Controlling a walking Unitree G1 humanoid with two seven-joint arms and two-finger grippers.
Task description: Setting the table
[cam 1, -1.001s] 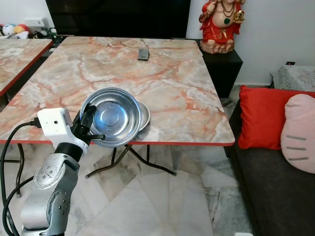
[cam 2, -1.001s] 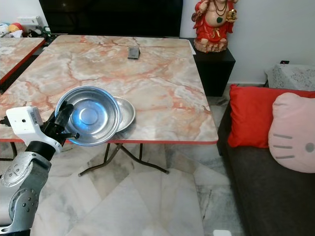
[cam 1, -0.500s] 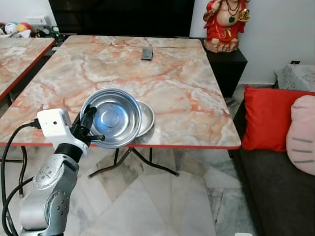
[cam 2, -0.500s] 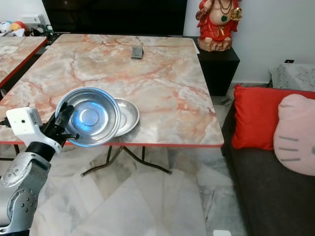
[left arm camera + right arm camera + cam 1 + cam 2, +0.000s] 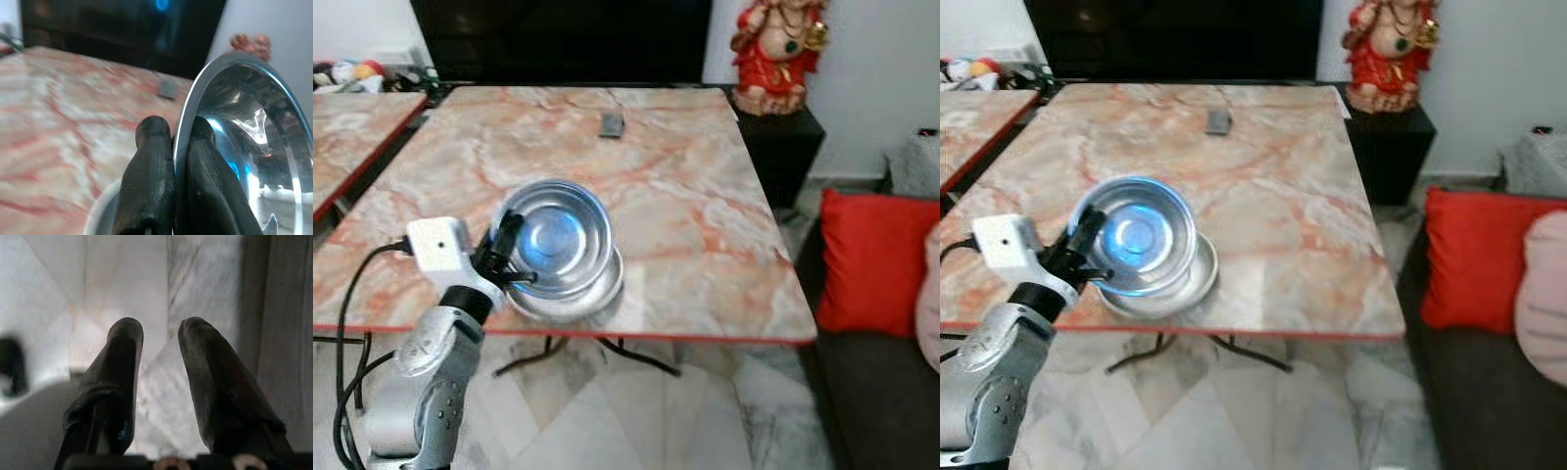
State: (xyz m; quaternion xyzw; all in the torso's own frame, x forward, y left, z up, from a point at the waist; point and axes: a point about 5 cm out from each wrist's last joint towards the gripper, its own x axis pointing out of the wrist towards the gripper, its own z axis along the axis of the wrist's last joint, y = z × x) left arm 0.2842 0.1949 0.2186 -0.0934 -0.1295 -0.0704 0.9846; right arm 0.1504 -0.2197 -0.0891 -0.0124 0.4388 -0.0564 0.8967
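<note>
A shiny steel bowl [image 5: 558, 235] hangs tilted just over the near part of the marble table [image 5: 685, 196]. My left gripper [image 5: 506, 259] is shut on the bowl's near-left rim. In the left wrist view the two black fingers [image 5: 149, 181] pinch that rim from both sides, with the bowl [image 5: 249, 142] beyond them. Under the bowl a second steel dish [image 5: 597, 292] lies flat on the table close to the front edge. My right gripper [image 5: 159, 352] hangs open over the pale floor.
A small dark remote [image 5: 611, 124] lies at the table's far side. A red statue [image 5: 781, 49] stands on a black cabinet at back right. A red cushion [image 5: 881, 259] sits on the sofa to the right. Another marble table [image 5: 347, 132] is at the left.
The whole view has shifted and blurred, with the table nearer: the camera moved. The held bowl now sits more squarely over the flat dish. The left grip is unchanged.
</note>
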